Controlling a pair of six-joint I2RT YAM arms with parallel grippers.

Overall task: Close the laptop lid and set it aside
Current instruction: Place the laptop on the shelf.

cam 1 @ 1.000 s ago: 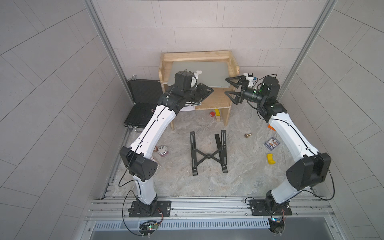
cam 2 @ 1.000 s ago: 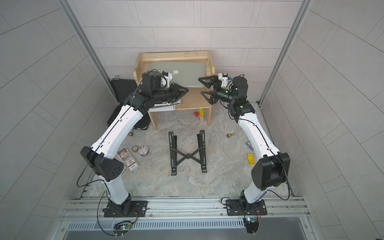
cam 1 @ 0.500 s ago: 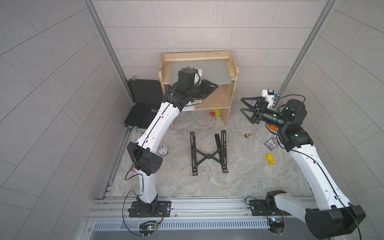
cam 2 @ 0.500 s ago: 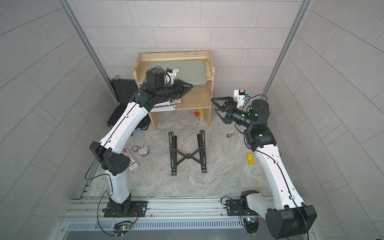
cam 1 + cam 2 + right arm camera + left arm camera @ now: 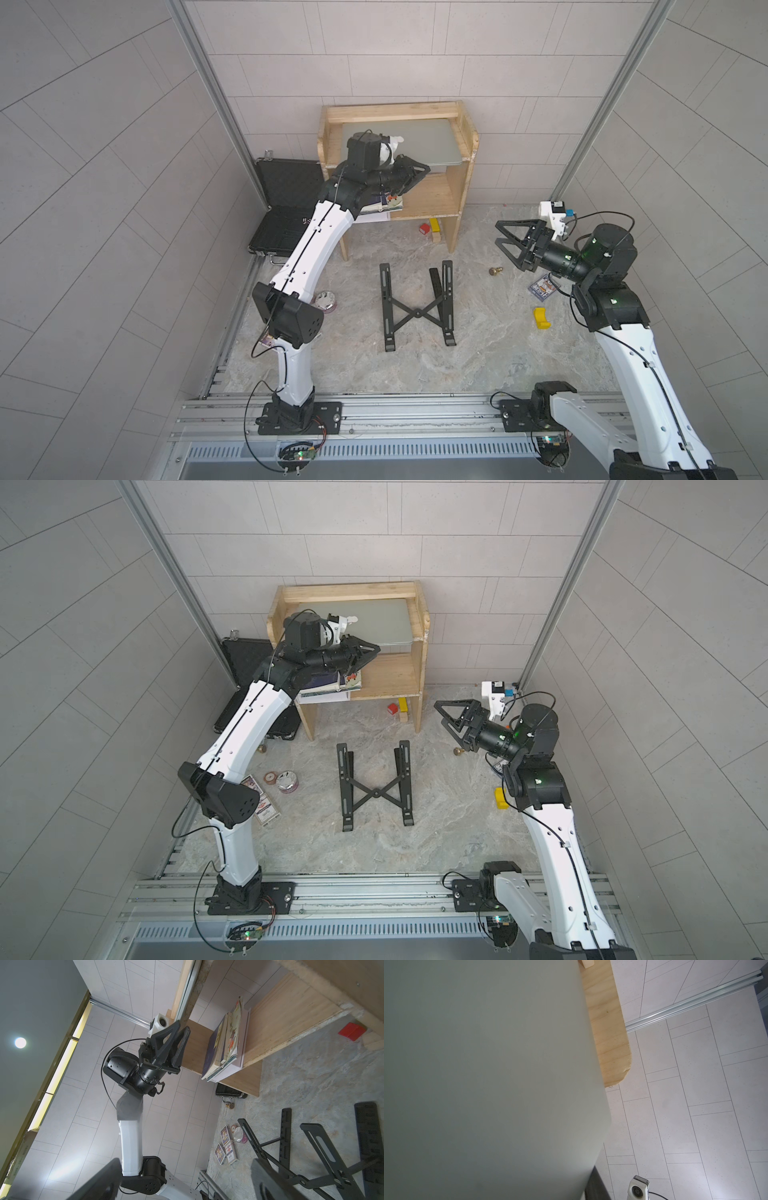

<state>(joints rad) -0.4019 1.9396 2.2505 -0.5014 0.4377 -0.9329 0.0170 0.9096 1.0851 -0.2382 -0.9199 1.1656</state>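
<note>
- laptop (image 5: 415, 141) closed, flat on top of wooden shelf (image 5: 390, 111)
- left gripper (image 5: 419, 170) clamped on laptop's front edge
- right gripper (image 5: 498, 232) wide open, empty, right of shelf

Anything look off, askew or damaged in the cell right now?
Wooden shelf: its side panel's front corner is chipped and ragged. Loose clutter on the floor: red block, brass knob, yellow piece. The laptop lies closed and square on the shelf top; nothing spilled.

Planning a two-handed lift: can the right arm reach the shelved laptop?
Probably yes: the right gripper is open, nothing stands between it and the laptop's bare front corner, though the shelf rail flanks that.
</note>
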